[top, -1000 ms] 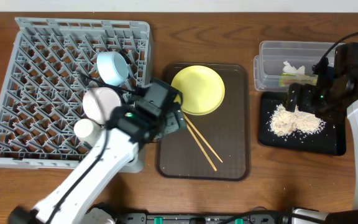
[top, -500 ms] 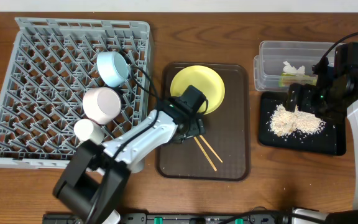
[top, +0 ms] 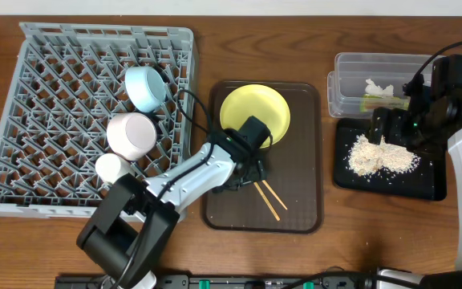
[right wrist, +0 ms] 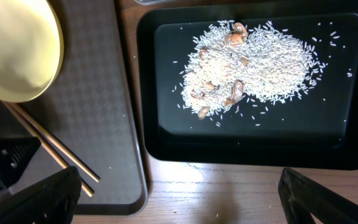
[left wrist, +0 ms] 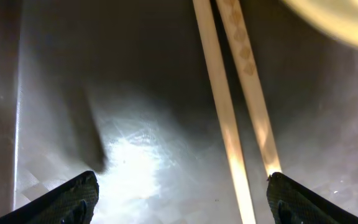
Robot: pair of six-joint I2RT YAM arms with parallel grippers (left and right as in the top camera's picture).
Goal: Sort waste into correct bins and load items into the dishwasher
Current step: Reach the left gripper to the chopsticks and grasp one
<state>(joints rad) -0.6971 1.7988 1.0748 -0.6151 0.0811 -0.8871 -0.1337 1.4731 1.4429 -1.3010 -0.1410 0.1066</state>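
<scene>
My left gripper is open, low over the brown serving tray, beside the upper end of the wooden chopsticks. In the left wrist view the chopsticks lie between my open fingers, near the right one. The yellow plate lies on the same tray. The light blue bowl and pale pink bowl sit in the grey dish rack. My right gripper is open and empty above the black tray holding the rice scraps. Tissue and wrapper lie in the clear box.
A small white cup stands in the rack's front part. The right wrist view shows the rice scraps, the black tray, the plate, the chopsticks and bare wood table below.
My left arm has swung from the dish rack's edge onto the serving tray and come down over the chopsticks. The right arm has not moved.
</scene>
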